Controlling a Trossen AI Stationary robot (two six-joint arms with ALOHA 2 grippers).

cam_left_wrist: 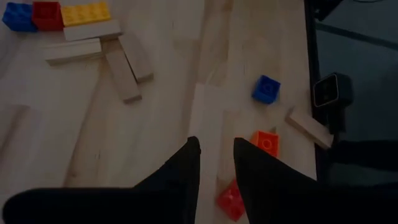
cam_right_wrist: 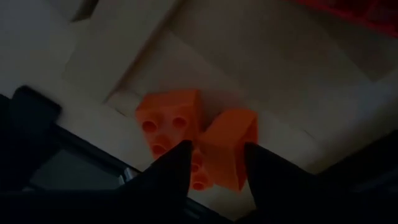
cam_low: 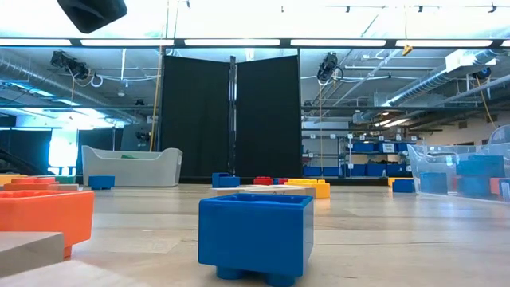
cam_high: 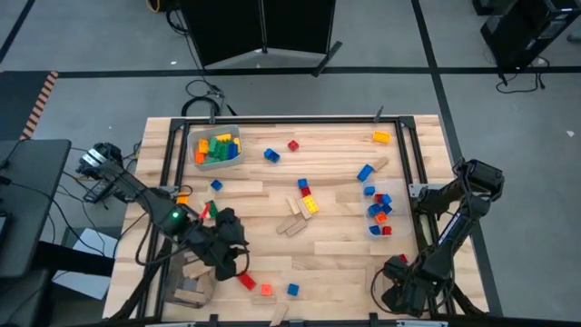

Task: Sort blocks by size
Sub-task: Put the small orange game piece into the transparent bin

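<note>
Between right tool [cam_right_wrist: 214,163] fingers, orange brick [cam_right_wrist: 229,149], tilted

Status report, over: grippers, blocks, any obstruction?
Right gripper closing on orange block. Left gripper slightly open, empty, near red block. Second orange block sits against the first one.

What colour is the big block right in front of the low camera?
Blue, clearest in the low view.
</note>
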